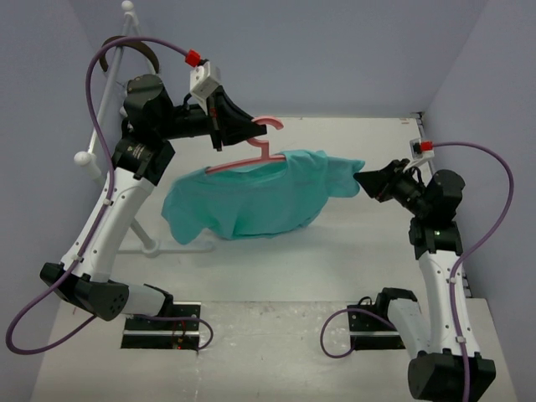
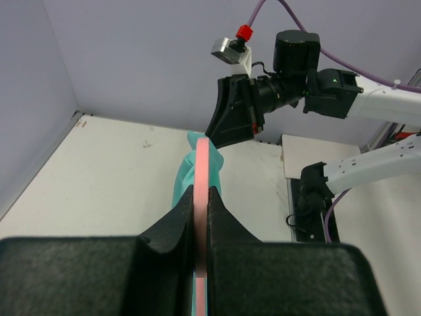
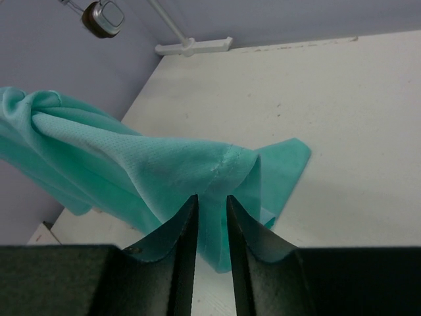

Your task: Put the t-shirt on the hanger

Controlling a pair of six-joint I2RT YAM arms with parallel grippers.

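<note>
T-shirt (image 1: pixel 251 205), teal-green cloth, stretching between claws.
L gripper (image 1: pixel 255 130) is clamping thin pink plastic hanger (image 1: pixel 243 164); R gripper (image 1: pixel 360 177) is closing on sleeve opposite.

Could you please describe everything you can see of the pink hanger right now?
The hanger is thin pink plastic, with a curved hook on top, a short neck and a sloping shoulder bar. The left gripper is shut on it, holding it aloft. One shoulder is hidden under the t-shirt, which drapes over it; the other shows bare.
</note>
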